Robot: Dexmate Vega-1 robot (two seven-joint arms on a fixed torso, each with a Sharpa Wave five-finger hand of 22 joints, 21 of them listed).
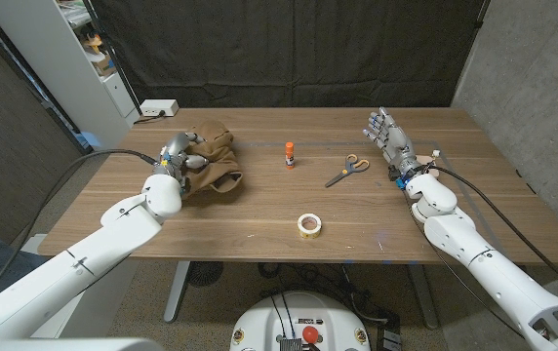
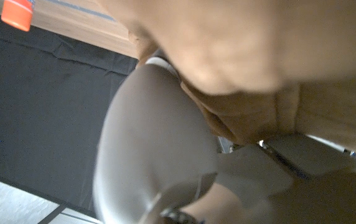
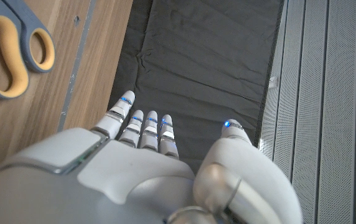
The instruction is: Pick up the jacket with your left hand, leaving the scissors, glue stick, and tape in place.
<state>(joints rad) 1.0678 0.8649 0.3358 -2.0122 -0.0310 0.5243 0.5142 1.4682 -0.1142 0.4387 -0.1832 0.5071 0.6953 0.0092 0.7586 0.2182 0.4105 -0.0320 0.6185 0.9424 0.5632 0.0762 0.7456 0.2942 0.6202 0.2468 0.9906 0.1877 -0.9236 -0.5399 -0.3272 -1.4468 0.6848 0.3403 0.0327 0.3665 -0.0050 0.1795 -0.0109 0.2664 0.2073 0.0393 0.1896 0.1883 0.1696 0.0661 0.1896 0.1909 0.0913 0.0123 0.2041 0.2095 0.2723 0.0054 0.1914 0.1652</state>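
Grasp step: left robot hand (image 1: 179,156) bunched into jacket (image 1: 213,166), grip unclear; right robot hand (image 1: 389,136) spread; next, lift straight up, well left of glue stick (image 1: 289,154).

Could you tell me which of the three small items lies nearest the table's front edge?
The tape roll; the glue stick and scissors sit farther back.

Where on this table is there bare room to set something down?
Bare wood runs along the far edge behind the glue stick and scissors, and along the near edge either side of the tape. The left end is crowded: the jacket under the left robot hand.
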